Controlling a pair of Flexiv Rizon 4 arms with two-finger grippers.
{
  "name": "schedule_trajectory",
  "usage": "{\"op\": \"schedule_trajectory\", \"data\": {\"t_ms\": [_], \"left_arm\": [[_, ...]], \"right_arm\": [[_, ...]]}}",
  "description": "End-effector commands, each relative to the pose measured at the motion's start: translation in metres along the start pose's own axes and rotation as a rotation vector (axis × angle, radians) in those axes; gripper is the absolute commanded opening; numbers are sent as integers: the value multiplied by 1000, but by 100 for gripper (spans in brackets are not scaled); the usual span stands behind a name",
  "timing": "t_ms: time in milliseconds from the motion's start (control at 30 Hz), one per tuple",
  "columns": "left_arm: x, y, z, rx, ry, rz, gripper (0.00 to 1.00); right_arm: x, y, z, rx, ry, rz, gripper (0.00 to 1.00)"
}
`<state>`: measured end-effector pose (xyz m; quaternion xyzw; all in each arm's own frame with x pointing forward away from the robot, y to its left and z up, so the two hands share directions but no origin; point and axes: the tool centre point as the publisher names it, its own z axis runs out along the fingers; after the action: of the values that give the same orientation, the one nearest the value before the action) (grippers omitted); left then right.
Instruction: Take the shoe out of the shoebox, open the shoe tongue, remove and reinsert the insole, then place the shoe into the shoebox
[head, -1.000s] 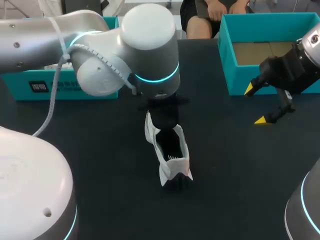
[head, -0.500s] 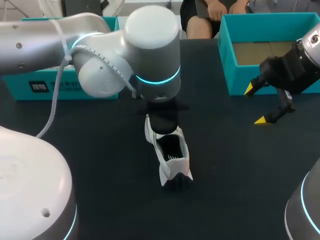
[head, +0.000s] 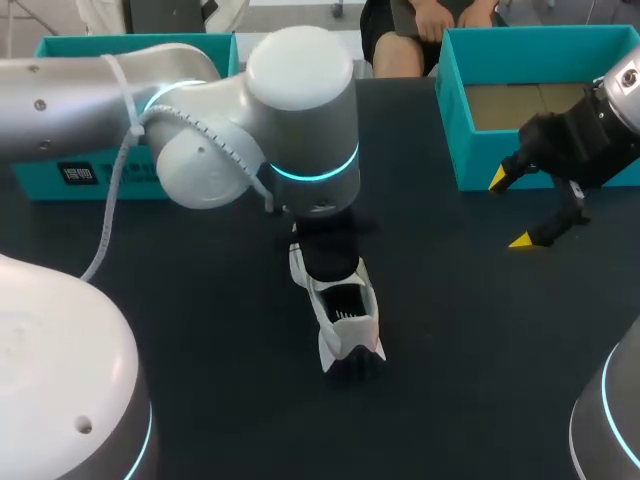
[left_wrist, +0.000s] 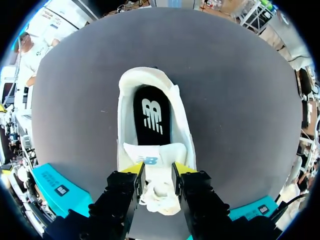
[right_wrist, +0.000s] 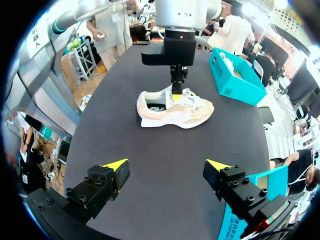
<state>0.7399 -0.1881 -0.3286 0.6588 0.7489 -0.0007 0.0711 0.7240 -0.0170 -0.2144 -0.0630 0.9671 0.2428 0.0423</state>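
Observation:
A white shoe (head: 345, 320) lies mid-table with its toe toward the back edge, also seen in the right wrist view (right_wrist: 175, 112). Its dark insole (left_wrist: 151, 117) sits inside the open collar. My left gripper (left_wrist: 157, 170) stands straight above the shoe, its fingers (left_wrist: 134, 169) closed on the white tongue (left_wrist: 155, 159) from both sides, with the laces bunched between them. In the head view the left wrist (head: 310, 150) hides that grip. My right gripper (head: 512, 210) hangs open and empty at the right, beside the shoebox (head: 455, 120); its own view (right_wrist: 166, 165) shows nothing between the fingers.
A second teal box (head: 90, 170) stands at the back left, behind my left arm. The open shoebox at the back right shows a brown cardboard floor (head: 525, 100). Bare black tabletop (head: 470, 330) lies between the shoe and my right gripper.
My left arm has shifted slightly toward the table's front, its wrist now covering more of the shoe's tongue. The shoe and right arm have stayed put.

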Motion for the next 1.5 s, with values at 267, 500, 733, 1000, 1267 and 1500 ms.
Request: {"op": "schedule_trajectory", "data": {"t_ms": [267, 500, 733, 1000, 1267, 1500], "left_arm": [[-1, -16, -8, 3, -11, -54, 40], [-3, 0, -21, -35, -15, -68, 40], [-10, 6, -2, -63, 22, -89, 39], [-8, -3, 10, -24, 54, -93, 37], [-5, -17, -7, 39, 78, -265, 33], [1, -9, -33, -61, 29, -508, 100]], "right_arm": [[0, 0, 1, 2, -1, 0, 100], [0, 0, 1, 2, -1, 0, 100], [0, 0, 1, 2, -1, 0, 100], [0, 0, 1, 2, -1, 0, 100], [0, 0, 1, 2, -1, 0, 100], [0, 0, 1, 2, -1, 0, 100]]}}
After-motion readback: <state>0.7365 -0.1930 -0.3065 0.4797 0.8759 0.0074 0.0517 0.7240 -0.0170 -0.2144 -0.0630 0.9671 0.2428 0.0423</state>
